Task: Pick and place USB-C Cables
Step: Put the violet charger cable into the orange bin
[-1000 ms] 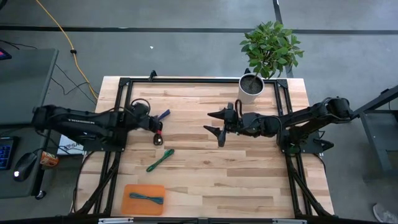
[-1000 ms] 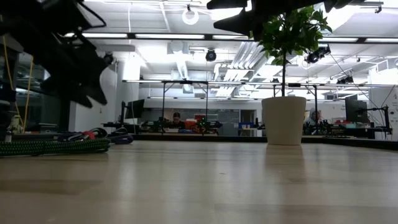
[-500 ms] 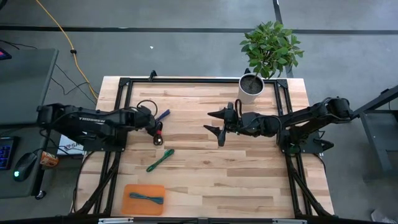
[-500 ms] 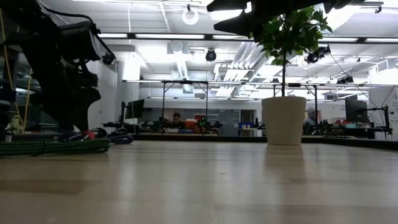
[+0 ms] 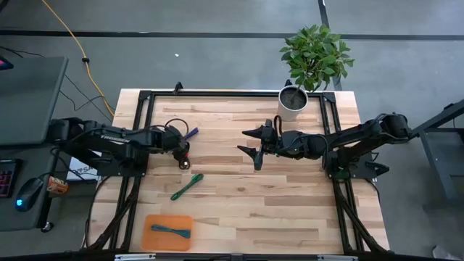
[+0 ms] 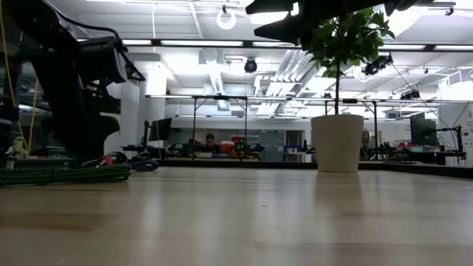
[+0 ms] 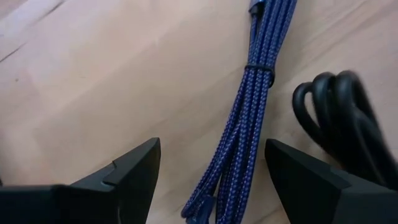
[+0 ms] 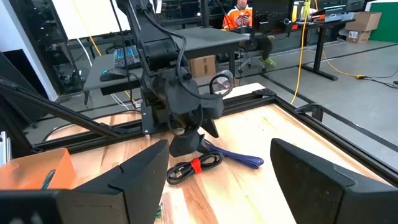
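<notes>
My left gripper (image 5: 182,142) is open and low over the table's far left. Its fingers stand on either side of the purple-blue cable (image 7: 249,118) without touching it. The cable lies flat on the wood (image 5: 191,133). The red-and-black cable (image 5: 183,156) lies just beside it; its black loop shows in the left wrist view (image 7: 339,121). The green cable (image 5: 186,186) lies nearer the front. The teal cable (image 5: 170,231) lies in the orange tray (image 5: 154,220). My right gripper (image 5: 244,142) hangs open and empty above the table's middle.
A white pot with a green plant (image 5: 292,101) stands at the far edge, right of the middle. The black frame (image 5: 145,98) runs along the table's sides. Bare wood lies between the two grippers and across the front right.
My left gripper has gone down toward the table, onto the spot of the purple-blue and red-and-black cables. The cables lie where they were.
</notes>
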### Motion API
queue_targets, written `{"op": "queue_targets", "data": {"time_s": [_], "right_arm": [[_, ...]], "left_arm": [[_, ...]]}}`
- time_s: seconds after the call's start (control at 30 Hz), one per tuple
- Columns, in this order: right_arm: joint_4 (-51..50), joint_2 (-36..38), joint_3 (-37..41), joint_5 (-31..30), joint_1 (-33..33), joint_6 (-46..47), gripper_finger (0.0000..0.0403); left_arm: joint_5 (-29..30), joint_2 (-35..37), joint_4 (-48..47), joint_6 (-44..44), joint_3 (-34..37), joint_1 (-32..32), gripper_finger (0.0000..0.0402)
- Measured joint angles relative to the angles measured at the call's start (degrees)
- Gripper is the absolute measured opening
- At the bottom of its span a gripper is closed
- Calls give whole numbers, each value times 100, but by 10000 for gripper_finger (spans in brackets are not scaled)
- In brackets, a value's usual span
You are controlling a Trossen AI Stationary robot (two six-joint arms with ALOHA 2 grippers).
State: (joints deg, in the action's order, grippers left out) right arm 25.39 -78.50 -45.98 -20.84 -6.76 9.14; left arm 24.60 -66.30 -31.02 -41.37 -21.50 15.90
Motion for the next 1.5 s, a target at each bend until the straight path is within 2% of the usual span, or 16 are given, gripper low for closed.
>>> {"op": "queue_targets", "data": {"time_s": [0.3,0.47,0.6,0.9,1.03,1.5], "right_arm": [[-3,0,0,0,0,3,273],[-35,0,0,0,0,3,273],[-42,0,0,0,0,4,273],[-42,0,0,0,0,3,273],[-48,0,0,0,0,5,273],[-59,0,0,0,0,5,273]], "left_arm": [[12,-335,113,-1,-20,-4,270],[-67,-339,127,-1,-13,-2,245],[-138,-345,152,-1,-10,-2,198],[-181,-352,145,3,-3,-4,57],[-128,-353,107,14,-2,-4,11],[54,-244,60,106,12,-1,2]]}}
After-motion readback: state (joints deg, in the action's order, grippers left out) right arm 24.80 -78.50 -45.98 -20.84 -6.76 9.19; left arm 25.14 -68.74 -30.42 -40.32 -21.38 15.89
